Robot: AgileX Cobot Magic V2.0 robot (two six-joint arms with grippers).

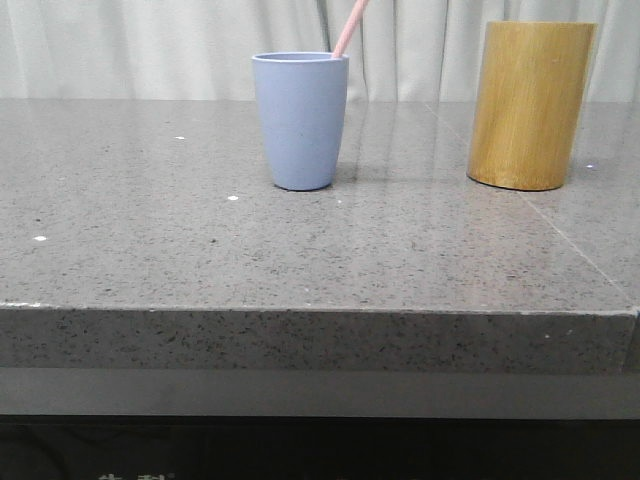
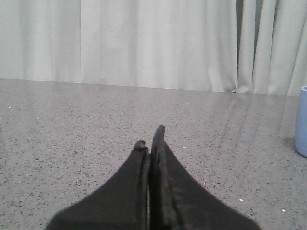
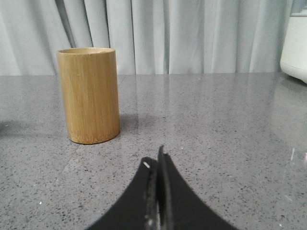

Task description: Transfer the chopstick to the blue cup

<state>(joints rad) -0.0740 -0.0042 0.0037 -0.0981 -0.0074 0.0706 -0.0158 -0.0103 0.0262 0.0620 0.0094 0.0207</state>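
The blue cup point(image 1: 300, 120) stands upright on the grey stone table in the front view. A pale pink chopstick point(image 1: 350, 26) leans out of its rim toward the upper right, with only its end showing. An edge of the cup shows in the left wrist view point(image 2: 302, 122). My left gripper point(image 2: 150, 136) is shut and empty, low over the table, well apart from the cup. My right gripper point(image 3: 155, 160) is shut and empty, low over the table, short of the bamboo cylinder point(image 3: 89, 94). Neither gripper shows in the front view.
The yellow-brown bamboo cylinder point(image 1: 531, 104) stands to the right of the blue cup. A white appliance point(image 3: 295, 40) sits at the edge of the right wrist view. Pale curtains hang behind the table. The table's front edge point(image 1: 320, 312) runs across the front view.
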